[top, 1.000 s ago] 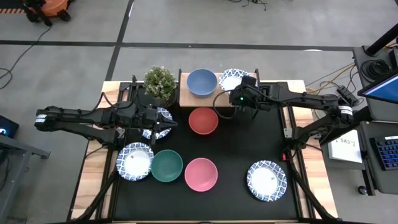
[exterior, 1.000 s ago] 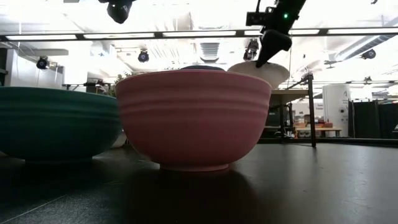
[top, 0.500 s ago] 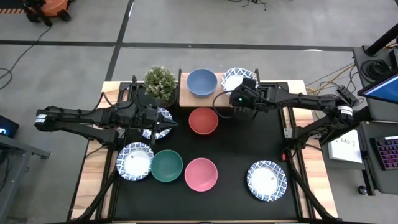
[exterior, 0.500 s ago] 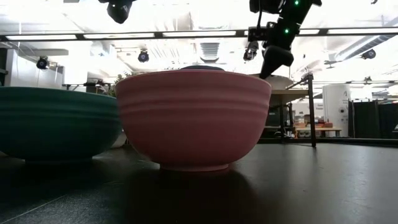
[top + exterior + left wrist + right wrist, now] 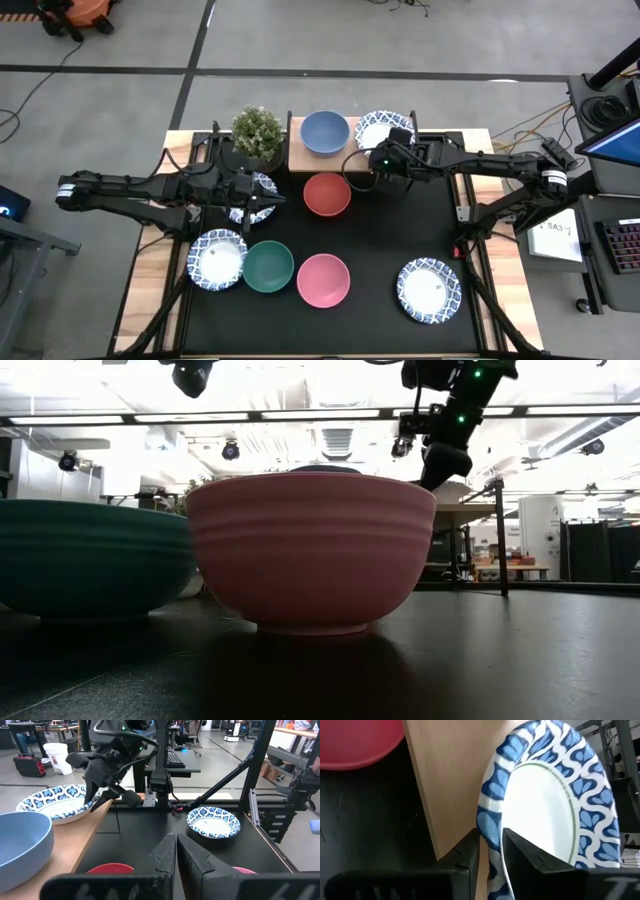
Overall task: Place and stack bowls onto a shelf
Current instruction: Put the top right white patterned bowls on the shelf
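Plant (image 5: 258, 131) beside shelf (image 5: 302, 158); red bowl (image 5: 327, 194) seemingly just before it.

Patterned bowl (image 5: 258, 186) mostly hidden under left end effector (image 5: 272, 199); shelf (image 5: 300, 155) partly covered.

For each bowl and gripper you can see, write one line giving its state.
Blue bowl: upright on the shelf.
Patterned bowl: on the shelf, rim between the right gripper's parted fingers.
Red bowl: on the table.
Left gripper: shut, empty.
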